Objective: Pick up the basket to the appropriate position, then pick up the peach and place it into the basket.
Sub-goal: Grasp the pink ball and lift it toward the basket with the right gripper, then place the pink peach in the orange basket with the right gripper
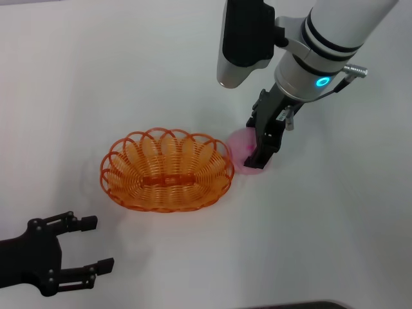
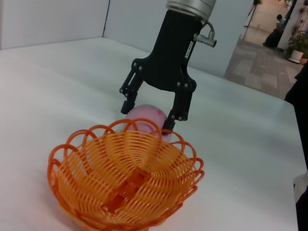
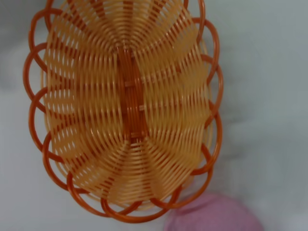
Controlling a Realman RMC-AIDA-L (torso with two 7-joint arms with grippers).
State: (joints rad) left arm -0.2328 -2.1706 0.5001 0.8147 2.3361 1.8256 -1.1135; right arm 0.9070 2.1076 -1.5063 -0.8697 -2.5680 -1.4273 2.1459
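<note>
1. Desk [image 1: 335, 244]: one white surface carries everything. No hazard from it beyond a free roll path for round fruit.
2. Basket [image 1: 166, 170]: one, empty, resting left of centre. Its right rim sits just beside the peach, perhaps touching. Risk: a lift that swings left too low would likely catch the scalloped rim and shove or tip the basket.
3. Peach [image 1: 241, 147]: one, on the desk right of the basket, between the right pincer's fingers. Risk: the round matte surface could slip or roll clear if the fingers close off-centre.
4. Right pincer [image 1: 265, 143]: one, lowered over the peach, fingers straddling it and still spread; contact cannot be confirmed.
5. Left pincer [image 1: 96, 243]: one, released, parked near left, well apart from the basket.
</note>
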